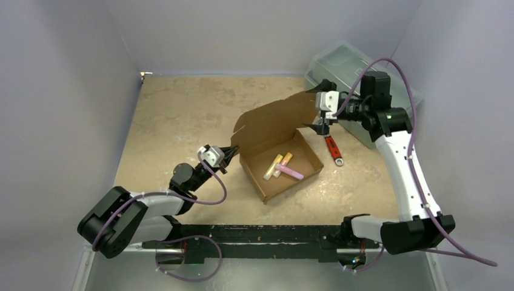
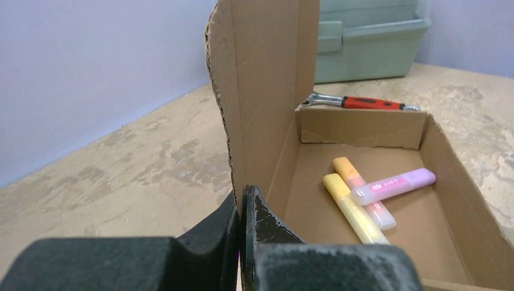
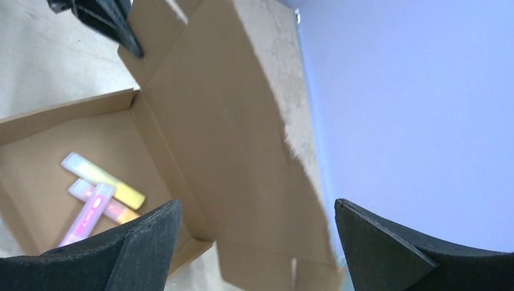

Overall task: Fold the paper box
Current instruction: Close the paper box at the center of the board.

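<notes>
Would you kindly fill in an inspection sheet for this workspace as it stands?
Surface: tan table, mottled, worn patches.
Job's things: paper box, lid raised, tray open.
Clutter: three highlighters inside box; red-handled wrench beside it; toolbox at far right.
Grippers: left gripper shut on lid's edge; right gripper open at lid's other end.
Cables: purple cables loop off both arms.
Surroundings: plain pale walls.

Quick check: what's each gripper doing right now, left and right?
Left gripper: closed, apparently pinching the lid edge of the paper box.
Right gripper: open wide, straddling the lid, not gripping.
</notes>
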Motion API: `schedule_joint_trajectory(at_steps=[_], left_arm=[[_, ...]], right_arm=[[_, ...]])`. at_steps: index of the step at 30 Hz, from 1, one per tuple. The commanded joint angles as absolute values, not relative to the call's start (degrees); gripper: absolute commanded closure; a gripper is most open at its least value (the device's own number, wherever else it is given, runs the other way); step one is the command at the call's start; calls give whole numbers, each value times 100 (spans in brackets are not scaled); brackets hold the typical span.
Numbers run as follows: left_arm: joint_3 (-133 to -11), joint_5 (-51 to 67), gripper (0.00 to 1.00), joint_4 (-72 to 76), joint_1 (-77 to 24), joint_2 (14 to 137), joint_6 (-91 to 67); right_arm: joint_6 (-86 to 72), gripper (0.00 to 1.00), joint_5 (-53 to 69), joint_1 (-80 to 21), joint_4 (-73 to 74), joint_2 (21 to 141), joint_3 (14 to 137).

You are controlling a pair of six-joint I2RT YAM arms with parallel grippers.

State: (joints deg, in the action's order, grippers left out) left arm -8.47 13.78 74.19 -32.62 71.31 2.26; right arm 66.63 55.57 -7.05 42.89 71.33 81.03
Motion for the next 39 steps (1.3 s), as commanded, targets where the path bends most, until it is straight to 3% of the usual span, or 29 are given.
schedule_joint_trajectory(at_steps=[1, 16, 19, 23, 26, 29, 31, 33, 39], left_arm=[[-1041, 1107, 100, 6819, -3545, 6817, 893], [-1225, 641, 100, 5963, -3920, 6529, 1412], [-1237, 603, 100, 5931, -3920, 6548, 1416], [-1239, 583, 100, 5932, -3924, 6507, 1371], [-1230, 565, 100, 5933, -3920, 6397, 1248], [-1228, 456, 88, 5856, -3921, 6202, 949], [-1277, 293, 68, 5554, -3920, 5910, 586], [-1324, 222, 56, 5174, -3920, 5509, 165], [-1666, 318, 38, 3647, -3922, 3907, -929]], right_arm=[[6853, 2, 5101, -1149, 4846, 7209, 8733], [6834, 28, 4110, -1756, 5006, 8167, 9266], [6910, 39, 4048, -1784, 5117, 8295, 9380], [7070, 65, 4066, -1799, 5264, 8370, 9487], [7185, 76, 4007, -1802, 5343, 8367, 9499], [7312, 85, 3995, -1800, 5435, 8314, 9482], [7371, 89, 4011, -1799, 5469, 8253, 9454], [7399, 92, 4038, -1801, 5484, 8195, 9401], [7410, 94, 4060, -1797, 5506, 8151, 9305]])
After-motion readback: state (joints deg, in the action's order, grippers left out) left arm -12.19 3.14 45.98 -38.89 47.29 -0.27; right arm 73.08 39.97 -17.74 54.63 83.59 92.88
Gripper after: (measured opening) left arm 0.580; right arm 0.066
